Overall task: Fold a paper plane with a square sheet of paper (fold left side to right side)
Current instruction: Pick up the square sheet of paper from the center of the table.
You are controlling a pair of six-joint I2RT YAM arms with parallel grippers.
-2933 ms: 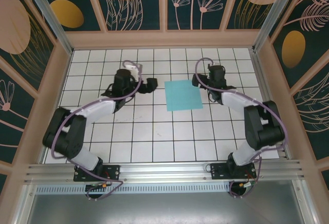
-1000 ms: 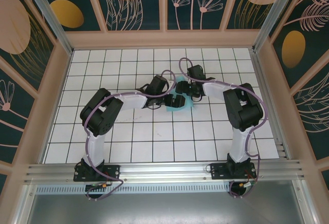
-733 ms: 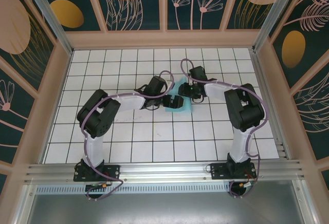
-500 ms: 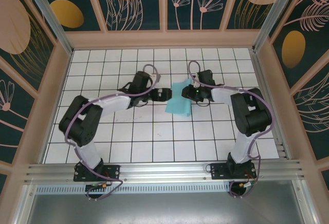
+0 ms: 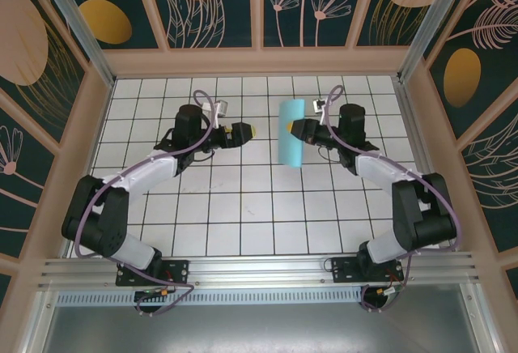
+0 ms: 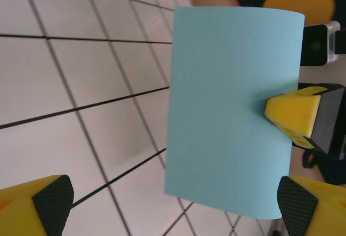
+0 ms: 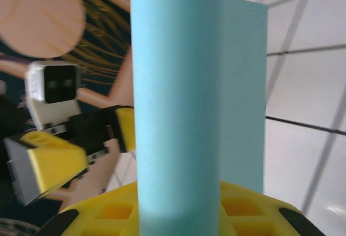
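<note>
Sheet bowed over in the right grip, crease unpressed

We find the square sheet of paper (image 5: pixel 289 138) held up over the far middle of the bench (image 5: pixel 243 207), curled into a loose loop, long axis running near to far. Our right end effector (image 5: pixel 299 130) pinches its right side. Our left end effector (image 5: pixel 241 132) gapes open, apart on the loop's left; bare tiles surround both.

The square sheet of paper (image 5: pixel 290 138) now lifted and curled in the right claw (image 5: pixel 300 130); left claw (image 5: pixel 243 132) farther left.
</note>
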